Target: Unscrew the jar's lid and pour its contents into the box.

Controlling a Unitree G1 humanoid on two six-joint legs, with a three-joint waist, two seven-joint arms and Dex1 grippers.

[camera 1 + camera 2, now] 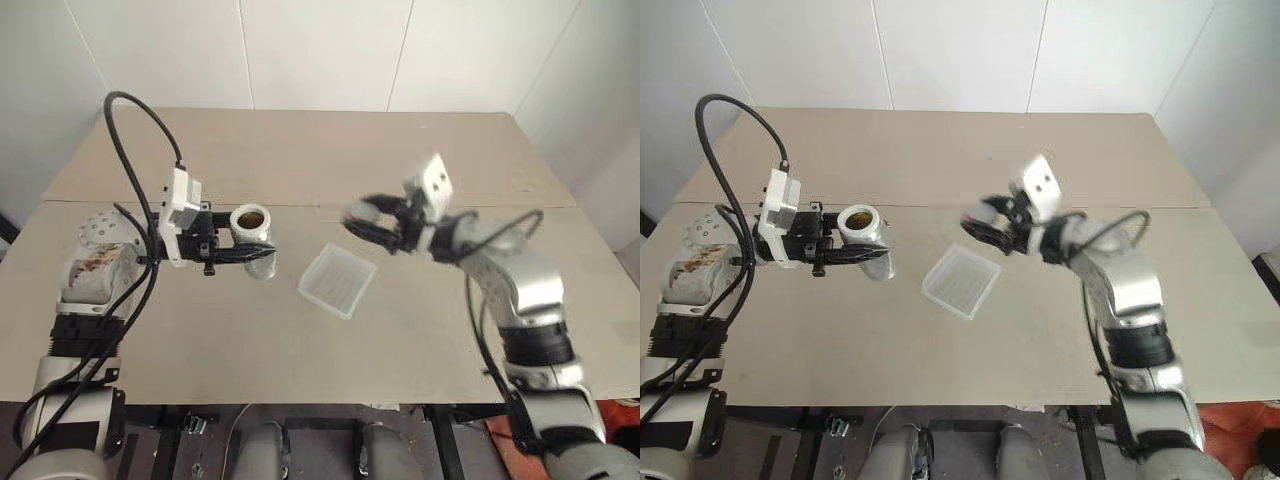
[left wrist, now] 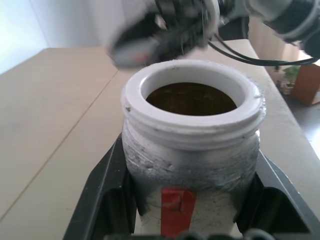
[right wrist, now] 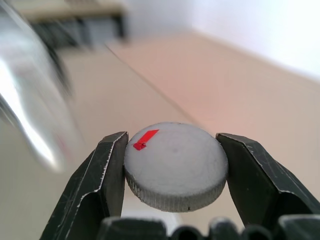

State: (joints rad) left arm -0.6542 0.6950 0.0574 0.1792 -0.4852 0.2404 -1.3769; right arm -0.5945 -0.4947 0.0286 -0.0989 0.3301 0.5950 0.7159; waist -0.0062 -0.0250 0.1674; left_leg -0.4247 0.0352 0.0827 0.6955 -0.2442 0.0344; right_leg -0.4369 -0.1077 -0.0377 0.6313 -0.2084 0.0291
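The jar (image 1: 253, 236) is silvery with a white threaded rim and a red mark (image 2: 176, 204). It hangs upright above the table's left half, uncapped, with my left gripper (image 1: 245, 255) shut on its body. Brown contents (image 2: 191, 98) show inside its mouth. The lid (image 3: 175, 164), a round grey cap with a red mark, sits clamped between the fingers of my right gripper (image 1: 362, 218), which hovers right of the jar. The box (image 1: 338, 280), a shallow translucent white tray, lies on the table between the two grippers, below the lid.
A seam (image 1: 300, 207) runs across the beige table (image 1: 330, 150) behind both arms. White walls stand beyond the far edge. A black cable (image 1: 135, 150) loops over my left arm.
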